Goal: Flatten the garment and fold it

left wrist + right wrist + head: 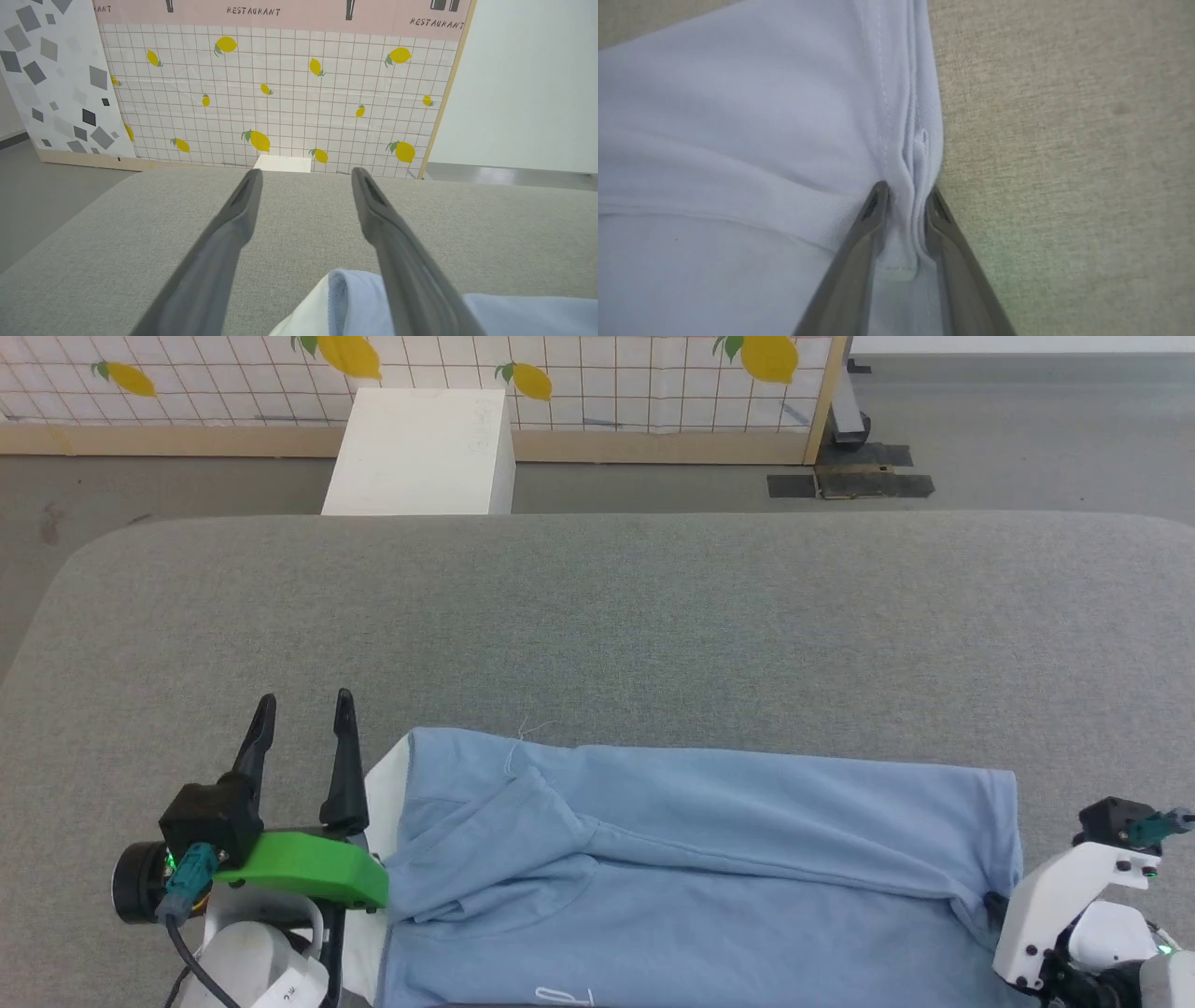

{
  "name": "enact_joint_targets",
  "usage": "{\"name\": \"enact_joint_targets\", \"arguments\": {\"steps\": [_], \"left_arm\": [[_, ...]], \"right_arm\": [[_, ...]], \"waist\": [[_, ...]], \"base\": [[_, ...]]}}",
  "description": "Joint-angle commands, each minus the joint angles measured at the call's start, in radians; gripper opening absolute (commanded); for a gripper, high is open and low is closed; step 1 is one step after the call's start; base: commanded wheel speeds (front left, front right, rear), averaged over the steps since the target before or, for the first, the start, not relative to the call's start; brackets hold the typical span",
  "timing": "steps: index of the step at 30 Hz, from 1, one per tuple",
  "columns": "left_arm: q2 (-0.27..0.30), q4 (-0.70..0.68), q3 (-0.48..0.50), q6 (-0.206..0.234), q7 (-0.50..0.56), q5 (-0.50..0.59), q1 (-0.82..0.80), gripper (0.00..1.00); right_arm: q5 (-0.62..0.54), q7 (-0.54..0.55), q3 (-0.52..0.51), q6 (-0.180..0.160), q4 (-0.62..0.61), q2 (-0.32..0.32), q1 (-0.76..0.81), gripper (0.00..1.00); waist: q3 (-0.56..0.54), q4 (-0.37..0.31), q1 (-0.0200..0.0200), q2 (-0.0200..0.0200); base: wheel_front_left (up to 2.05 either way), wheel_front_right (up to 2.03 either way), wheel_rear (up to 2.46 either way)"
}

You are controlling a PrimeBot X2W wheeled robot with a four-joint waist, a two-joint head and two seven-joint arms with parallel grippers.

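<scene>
The light blue garment (700, 859) lies folded lengthwise along the near side of the grey table (653, 616), with white fabric showing at its left end. My left gripper (305, 702) stands open just left of that end, pointing away from me with nothing between its fingers. In the left wrist view the garment's edge (355, 298) lies under the open left gripper (306, 172). At the garment's right edge, my right gripper (906, 189) has closed on a bunched fold of the hem (920, 154). In the head view its white wrist (1064, 905) sits at that edge.
A white box (420, 453) stands on the floor beyond the table, in front of a lemon-patterned partition (597, 373). Black mats (850, 481) lie on the floor at the back right. Bare grey tabletop stretches beyond the garment.
</scene>
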Motion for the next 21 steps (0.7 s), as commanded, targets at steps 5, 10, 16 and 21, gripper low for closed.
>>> {"name": "enact_joint_targets", "arguments": {"steps": [5,10,16,21], "left_arm": [[-0.025,0.013,0.028,-0.024,-0.005,0.027,-0.010,1.00],[-0.047,0.015,0.047,-0.042,-0.005,0.036,-0.007,1.00],[-0.068,0.017,0.069,-0.060,-0.005,0.050,-0.003,1.00],[-0.085,0.028,0.093,-0.082,-0.005,0.072,0.003,1.00]], "right_arm": [[-0.047,-0.030,-0.043,-0.001,-0.035,0.015,0.028,0.00],[-0.176,-0.096,-0.164,-0.001,-0.058,0.015,0.014,0.00],[-0.332,-0.178,-0.324,-0.001,-0.064,-0.005,-0.020,0.00],[-0.402,-0.211,-0.331,-0.001,-0.050,-0.038,-0.028,0.00]], "waist": [[-0.003,-0.005,0.0000,-0.0001],[-0.001,-0.006,0.0000,-0.0001],[0.004,-0.008,0.0000,-0.0001],[-0.001,-0.006,0.0000,-0.0001]], "base": [[0.00,0.00,0.00],[0.00,0.00,0.00],[0.00,0.00,0.00],[0.00,0.00,0.00]]}}
